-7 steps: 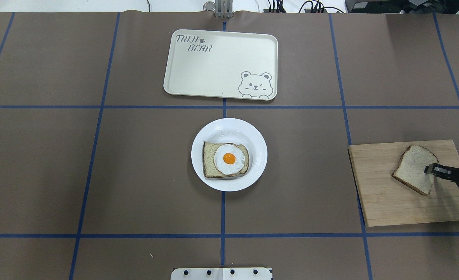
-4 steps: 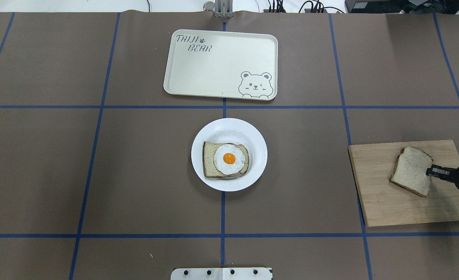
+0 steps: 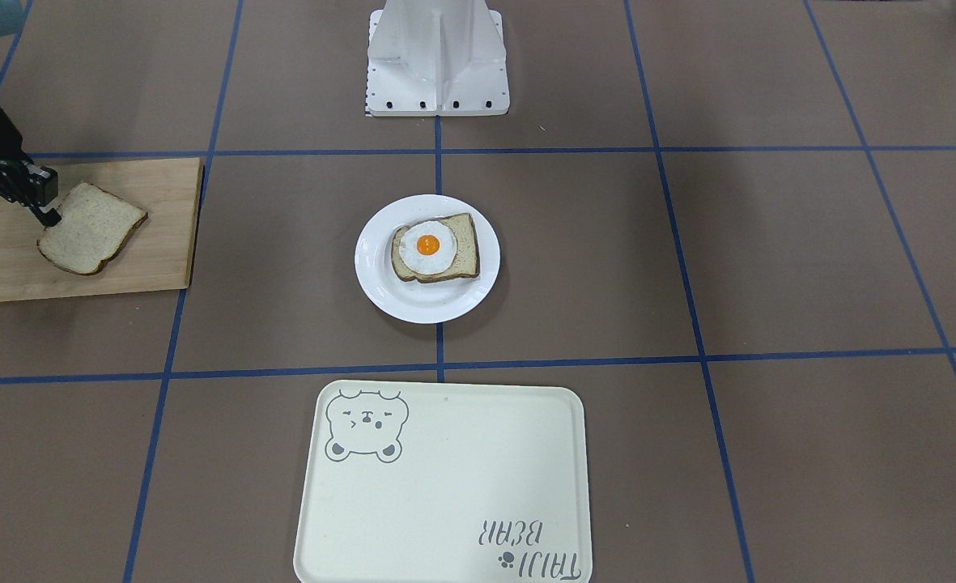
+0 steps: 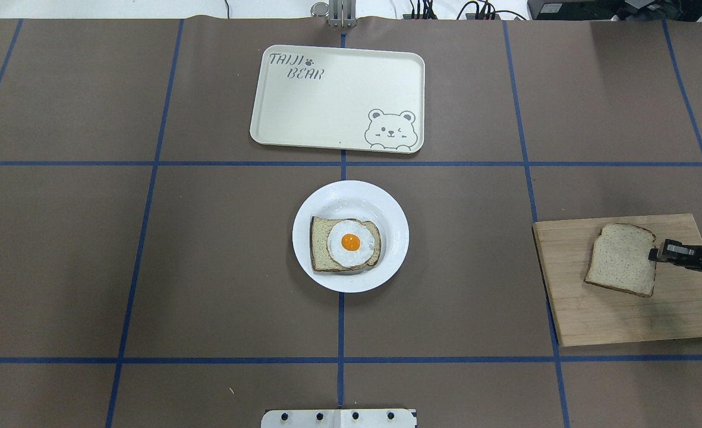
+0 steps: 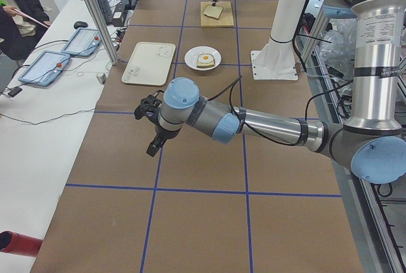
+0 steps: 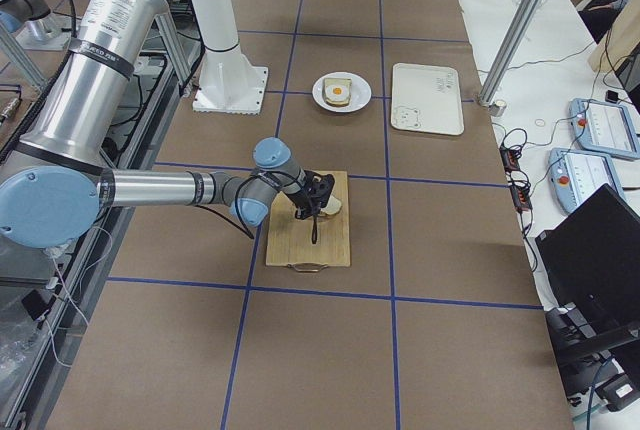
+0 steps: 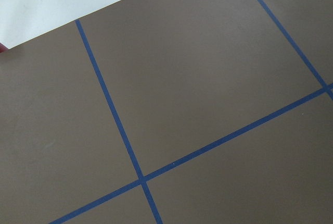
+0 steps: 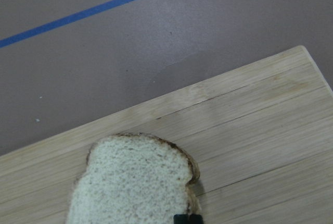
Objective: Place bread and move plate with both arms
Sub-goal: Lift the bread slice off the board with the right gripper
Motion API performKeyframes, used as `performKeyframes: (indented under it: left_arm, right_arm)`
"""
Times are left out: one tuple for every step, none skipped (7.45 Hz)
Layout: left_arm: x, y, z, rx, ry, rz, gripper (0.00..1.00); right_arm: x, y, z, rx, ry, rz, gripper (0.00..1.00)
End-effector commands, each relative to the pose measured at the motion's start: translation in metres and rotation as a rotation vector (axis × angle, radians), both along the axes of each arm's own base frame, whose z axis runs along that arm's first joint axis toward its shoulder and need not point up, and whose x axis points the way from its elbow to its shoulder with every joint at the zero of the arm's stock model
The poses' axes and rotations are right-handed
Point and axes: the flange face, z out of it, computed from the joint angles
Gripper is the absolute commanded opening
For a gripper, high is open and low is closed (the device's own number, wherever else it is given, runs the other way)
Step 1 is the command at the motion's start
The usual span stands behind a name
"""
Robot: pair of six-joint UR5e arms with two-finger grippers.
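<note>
The plain bread (image 4: pixel 621 260) is over the wooden cutting board (image 4: pixel 600 315) at the table's right end, with a shadow under it. My right gripper (image 4: pixel 654 254) is shut on its right edge; the same grip shows in the front-facing view (image 3: pixel 50 217) on the bread (image 3: pixel 89 229). The right wrist view shows the slice (image 8: pixel 130 182) over the board. The white plate (image 4: pixel 351 190) sits at the table's centre and carries a slice topped with a fried egg (image 4: pixel 345 244). My left gripper (image 5: pixel 152 149) hovers over bare table far to the left; I cannot tell whether it is open.
The cream bear tray (image 4: pixel 337 98) lies beyond the plate, toward the far edge. The robot's white base plate (image 4: pixel 339 418) is at the near edge. Blue tape lines cross the brown table cover.
The bread has turned in my right gripper and shifted a little left over the board. The gripper has risen slightly and moved a little toward the far edge. Plate and tray have not moved.
</note>
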Motion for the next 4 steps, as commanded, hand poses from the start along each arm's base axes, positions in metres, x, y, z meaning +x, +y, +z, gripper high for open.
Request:
performKeyframes:
  left_arm:
    - [0.000, -0.001, -0.001, 0.001, 0.000, 0.000, 0.98]
    - [0.001, 0.000, 0.000, -0.001, 0.000, 0.001, 0.98]
    - [0.001, 0.000, 0.001, -0.002, 0.000, 0.001, 0.98]
    - [0.001, -0.001, 0.000, -0.001, 0.002, 0.002, 0.98]
  right_arm:
    - [0.021, -0.028, -0.033, -0.008, -0.123, -0.008, 0.00]
    - [0.028, -0.037, -0.043, -0.009, -0.159, -0.013, 0.00]
    - [0.028, -0.042, -0.049, -0.007, -0.174, -0.003, 0.00]
    - [0.019, -0.057, -0.070, -0.010, -0.220, 0.030, 0.00]
